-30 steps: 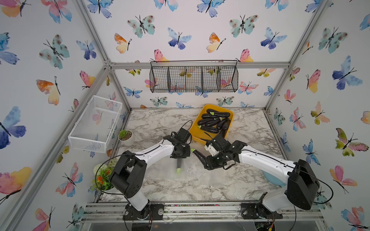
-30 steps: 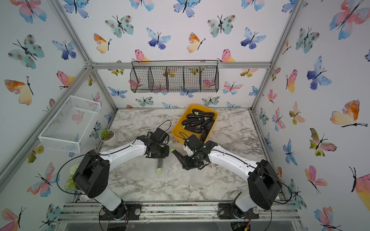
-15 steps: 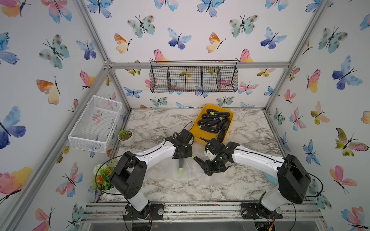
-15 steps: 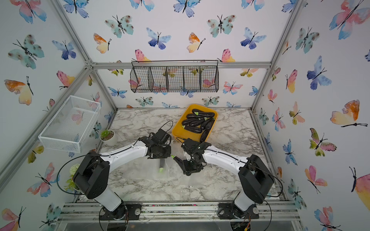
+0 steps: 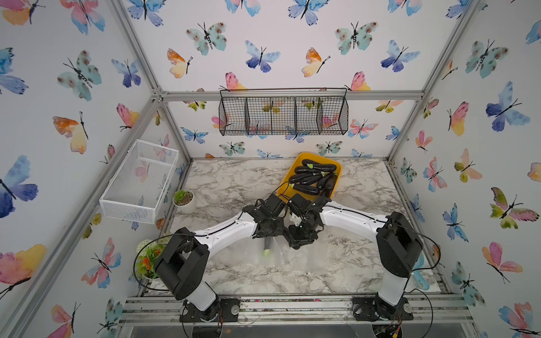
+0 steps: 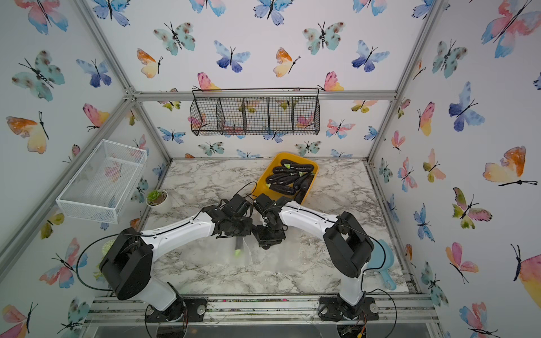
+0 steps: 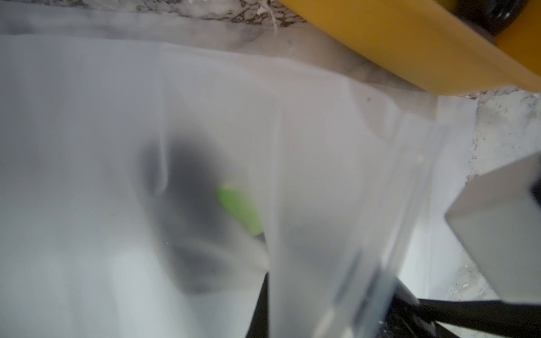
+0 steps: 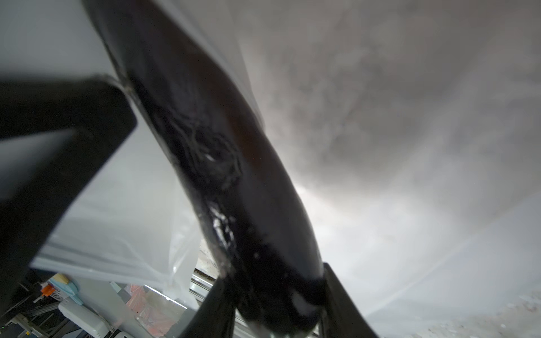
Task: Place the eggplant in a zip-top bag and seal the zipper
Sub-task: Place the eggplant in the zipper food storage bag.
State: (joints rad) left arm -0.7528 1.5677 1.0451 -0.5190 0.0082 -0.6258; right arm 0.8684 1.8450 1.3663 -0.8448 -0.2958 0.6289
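Note:
A frosted zip-top bag [image 5: 248,254] [image 6: 222,256] hangs over the middle of the marble table. My left gripper [image 5: 270,232] [image 6: 238,232] is shut on its upper edge. In the left wrist view the bag [image 7: 87,140] fills the picture, and only a dark sliver of the left gripper [image 7: 263,316] shows. My right gripper [image 5: 298,238] [image 6: 268,238] [image 8: 275,307], close beside the left one, is shut on the blunt end of a dark eggplant [image 8: 222,164]. The eggplant [image 7: 190,210] reaches inside the bag. Another eggplant's green tip shows through the plastic in both top views [image 5: 267,252] [image 6: 237,252].
A yellow tray [image 5: 338,172] [image 6: 315,171] [image 7: 409,49] holding several more eggplants sits just behind the grippers. At the left are a small potted plant [image 5: 183,197], a white mesh basket [image 5: 140,178] and a flower pot [image 5: 147,259]. A black wire basket [image 5: 284,115] hangs on the back wall. A blue scoop [image 6: 383,263] lies front right.
My right arm has swung left and brought its gripper, with the eggplant, closer to the left gripper. The left gripper has kept its hold on the bag in place.

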